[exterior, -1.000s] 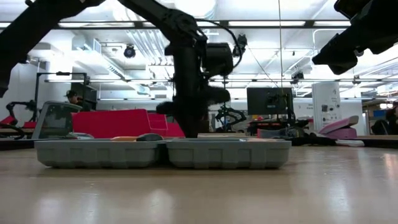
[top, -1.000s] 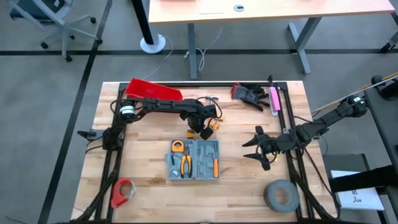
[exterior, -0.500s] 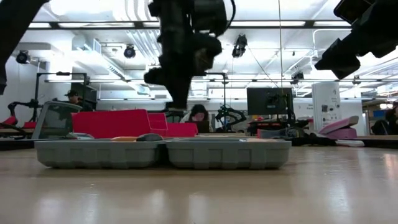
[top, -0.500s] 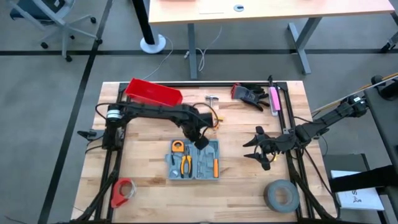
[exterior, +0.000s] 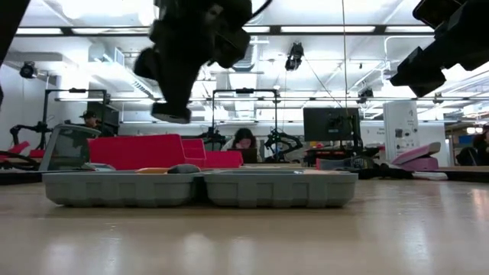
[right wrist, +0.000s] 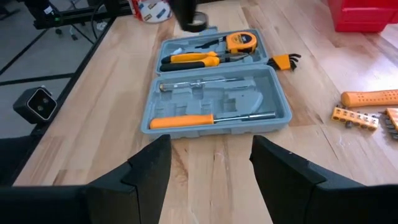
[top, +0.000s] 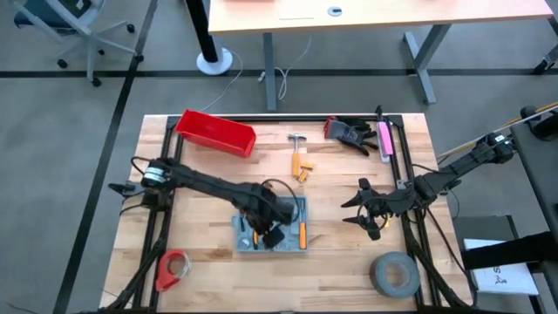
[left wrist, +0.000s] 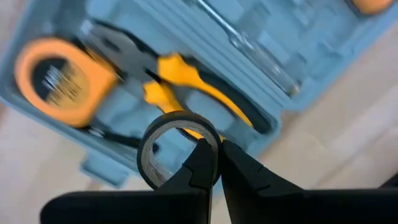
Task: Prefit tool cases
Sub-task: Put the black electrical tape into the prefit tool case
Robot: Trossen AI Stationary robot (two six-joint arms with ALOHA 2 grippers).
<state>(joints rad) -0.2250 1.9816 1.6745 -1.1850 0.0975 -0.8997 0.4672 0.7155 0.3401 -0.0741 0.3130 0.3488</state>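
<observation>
The grey-blue tool case (top: 292,209) lies open and flat on the table's middle, holding an orange tape measure (left wrist: 62,78), yellow-handled pliers (left wrist: 186,84) and an orange-handled screwdriver (right wrist: 183,121). My left gripper (top: 266,230) hangs above the case's left half (exterior: 122,187), pointing down, shut on a small black tape ring (left wrist: 148,155). My right gripper (right wrist: 211,168) waits open at the table's right side (top: 362,209), facing the case, with nothing between its fingers. My left gripper pinches the black ring's wall (left wrist: 211,132) between its two fingers, one finger (left wrist: 200,163) inside the ring and the other outside. The fingers come from above, pointing down. The ring hangs roughly flat, clear above the pliers.
A red bin (top: 215,131) stands at the far left. A hammer and orange bit holders (top: 301,163) lie beyond the case, with black gloves and a pink tool (top: 359,133) far right. A grey tape roll (top: 394,275) and a red dispenser (top: 173,269) sit near the front edge.
My left gripper has swung from the loose tools beyond the case toward the table's near edge, rising a little, and now hangs over the case's left half. It has stayed shut throughout. The case has not moved.
</observation>
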